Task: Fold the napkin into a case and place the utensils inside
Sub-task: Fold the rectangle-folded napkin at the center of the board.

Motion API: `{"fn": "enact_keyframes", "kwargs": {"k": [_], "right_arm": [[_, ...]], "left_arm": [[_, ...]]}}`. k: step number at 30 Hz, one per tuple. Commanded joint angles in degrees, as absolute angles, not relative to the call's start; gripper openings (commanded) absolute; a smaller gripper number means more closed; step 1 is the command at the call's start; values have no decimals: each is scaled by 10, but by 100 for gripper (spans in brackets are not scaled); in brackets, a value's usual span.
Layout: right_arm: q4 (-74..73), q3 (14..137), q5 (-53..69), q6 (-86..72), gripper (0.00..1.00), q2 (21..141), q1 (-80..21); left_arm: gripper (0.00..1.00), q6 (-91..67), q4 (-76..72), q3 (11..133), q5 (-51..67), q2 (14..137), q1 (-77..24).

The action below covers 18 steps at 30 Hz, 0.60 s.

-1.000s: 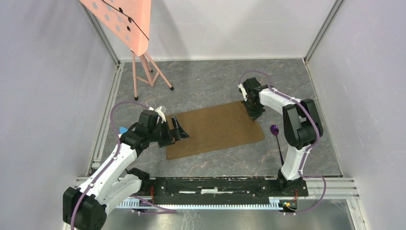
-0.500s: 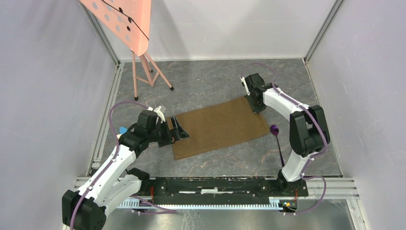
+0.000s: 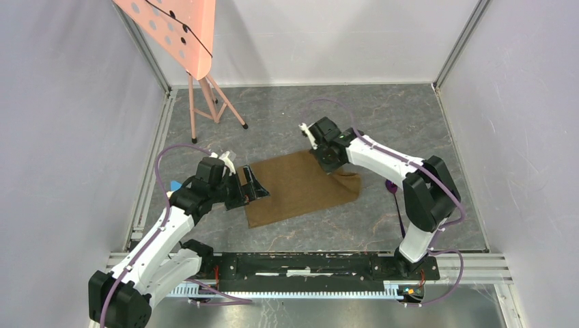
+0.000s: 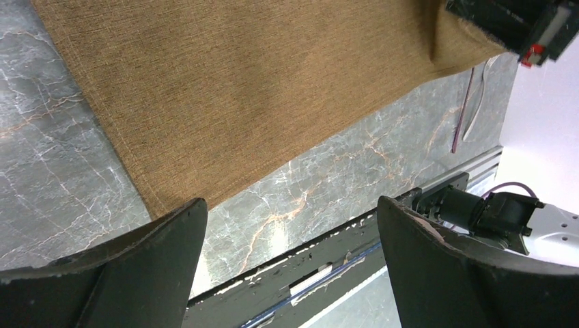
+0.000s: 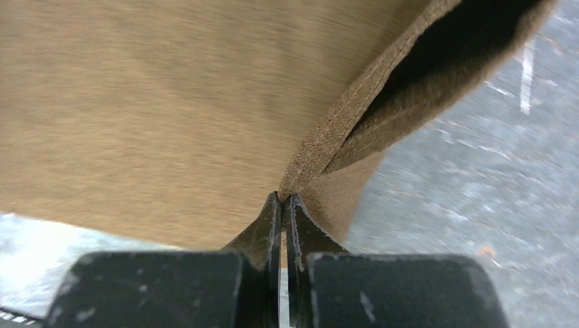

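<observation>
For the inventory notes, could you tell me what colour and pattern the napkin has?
The napkin is plain tan-brown, unpatterned; clearest in the left wrist view.

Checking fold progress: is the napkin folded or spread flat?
Partly folded: the right hand, shut on the middle of the napkin's right edge, holds that edge raised and doubled over; the rest lies flat.

Counter: grey marbled surface with orange veining, enclosed by white walls at the left, far and right edges. Far left corner: pink tripod stand, feet on the counter, carrying a tilted pink panel pierced with round holes. Left edge: small blue item, mostly hidden, type not determinable. Aluminium posts stand at both far corners.
</observation>
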State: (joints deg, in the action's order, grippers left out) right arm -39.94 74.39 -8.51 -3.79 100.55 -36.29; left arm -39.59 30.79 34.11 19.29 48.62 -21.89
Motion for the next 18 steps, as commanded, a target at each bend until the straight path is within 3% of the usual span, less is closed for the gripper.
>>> {"fn": "enact_keyframes", "kwargs": {"k": [1, 10, 18], "right_arm": [[-368, 777, -13, -93, 0, 1015, -417], [-191, 743, 124, -192, 0, 1030, -485], [-126, 759, 211, -255, 0, 1074, -495]], "left_arm": [[100, -408, 314, 357, 162, 475, -218], [100, -475, 366, 335, -23, 426, -218], [100, -493, 407, 339, -97, 346, -218]]}}
